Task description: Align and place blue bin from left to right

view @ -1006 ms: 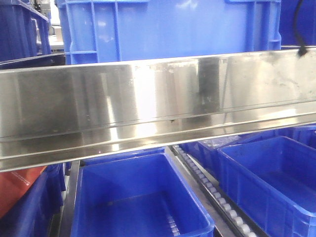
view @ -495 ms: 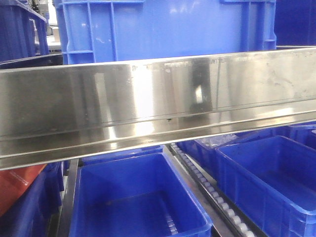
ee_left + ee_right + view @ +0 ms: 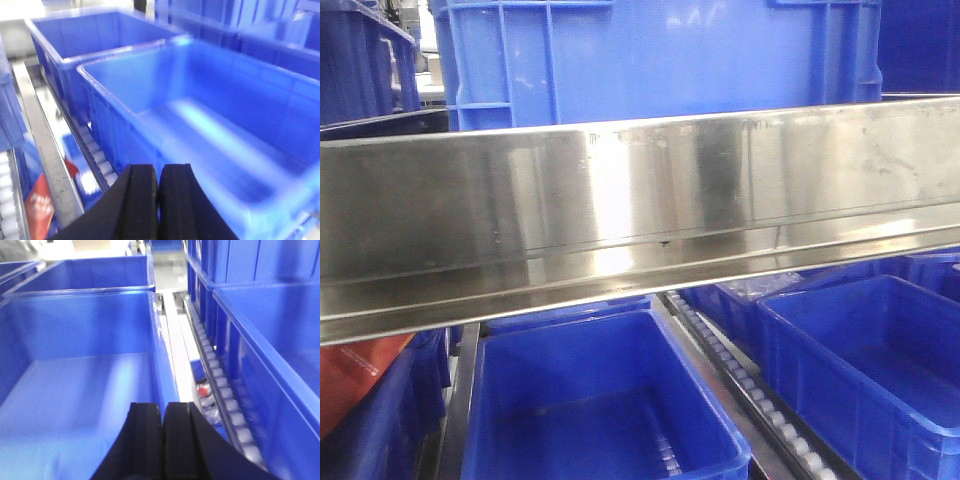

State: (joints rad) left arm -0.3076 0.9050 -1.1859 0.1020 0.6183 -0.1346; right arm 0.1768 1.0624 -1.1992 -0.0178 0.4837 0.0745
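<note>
- Front view: a steel rail (image 3: pixel 640 220) crosses the frame. A large blue bin (image 3: pixel 660 60) stands above and behind it. Below it, two open bins sit on either side of a roller track (image 3: pixel 750 385): a middle bin (image 3: pixel 590 400) and a right bin (image 3: pixel 870 360). No arm shows in this view. Which bin is the one to be moved cannot be told here.
- Left wrist view: the left gripper (image 3: pixel 159 200) has its fingers (image 3: pixel 140 200) pressed flat together with nothing between them. An empty bin (image 3: pixel 200 115) lies just ahead of and below the fingertips, blurred; its near corner is close to the fingers but apart from them. A second bin (image 3: pixel 90 45) stands directly behind it. A red scrap (image 3: pixel 37 205) lies by the rollers at lower left.
- Right wrist view: the right gripper (image 3: pixel 162 440) is likewise clenched on nothing. Its fingers hang over the right wall of an empty bin (image 3: pixel 75 365), at or just above the rim; contact cannot be confirmed. Rollers (image 3: pixel 220 385) run alongside to the right, with another bin wall (image 3: pixel 270 350) beyond.
- Judgement: neither hand holds a bin, so no carry is under way. The bins look roughly in rows, but whether alignment is complete cannot be settled from these views.
</note>
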